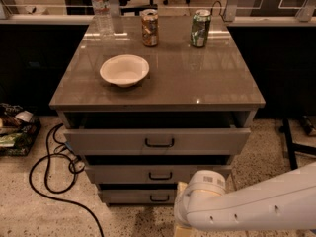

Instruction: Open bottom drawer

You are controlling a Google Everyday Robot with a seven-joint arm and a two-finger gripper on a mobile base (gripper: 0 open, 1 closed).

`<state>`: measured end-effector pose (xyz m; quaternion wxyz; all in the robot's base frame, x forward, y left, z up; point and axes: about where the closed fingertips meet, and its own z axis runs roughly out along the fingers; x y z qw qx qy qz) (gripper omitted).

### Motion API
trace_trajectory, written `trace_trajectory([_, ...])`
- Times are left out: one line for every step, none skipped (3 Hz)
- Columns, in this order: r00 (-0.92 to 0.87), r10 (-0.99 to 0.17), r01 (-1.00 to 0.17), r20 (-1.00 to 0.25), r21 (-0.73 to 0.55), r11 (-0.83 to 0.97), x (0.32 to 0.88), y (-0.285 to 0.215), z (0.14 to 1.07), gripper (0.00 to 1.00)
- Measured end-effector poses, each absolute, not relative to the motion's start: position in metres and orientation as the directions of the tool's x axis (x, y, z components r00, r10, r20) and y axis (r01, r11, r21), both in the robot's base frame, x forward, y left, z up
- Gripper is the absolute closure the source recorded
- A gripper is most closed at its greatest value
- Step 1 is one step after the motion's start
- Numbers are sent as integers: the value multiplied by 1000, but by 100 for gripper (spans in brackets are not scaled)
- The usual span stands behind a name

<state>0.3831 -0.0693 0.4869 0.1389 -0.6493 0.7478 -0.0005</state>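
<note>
Camera view only: grey cabinet, glossy brown surface [197, 83] on top, three grey drawers stacked and stepped back toward the floor. The bottom drawer [133, 197] is lowest and narrowest, with a short flat front. It sits under the middle drawer [123, 174], with a dark gap above it and no interior showing, so I judge it barely out, if at all. Its handle [159, 198] is a small black bar at the centre of the front, the only sensible place to take hold: hook or pinch the bar and pull straight toward the near side. The panel looks like rigid painted metal, smooth, not fragile. I expect a light load on slides, but the bar is thin and slick, so a shallow hold could slip off. The top drawer [108, 141] is pulled out furthest and overhangs the approach from above. The claw [181, 207] is low at the near edge, just right of that handle, on the white rounded arm [266, 206] entering from the right. It is near the front panel, but I can't tell if it's touching, and I can't tell whether the claw is apart or together. On the surface: a white matte bowl [124, 70] near left, a clear plastic bottle [101, 9] far left, and two cans [149, 27] [200, 28] at the far side, all upright and well apart. A black cable [47, 179] loops on the speckled floor at left.
</note>
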Motion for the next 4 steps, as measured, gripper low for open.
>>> trace_trajectory([-137, -980, -977, -143, -143, 158, 369, -71, 448, 0])
trace_trajectory([-189, -972, -974, -142, -102, 204, 351, -62, 405, 0])
trace_trajectory([-247, -953, -962, -173, -73, 263, 340, -48, 361, 0])
trace_trajectory([-231, -951, -962, -206, -96, 255, 338, -36, 329, 0])
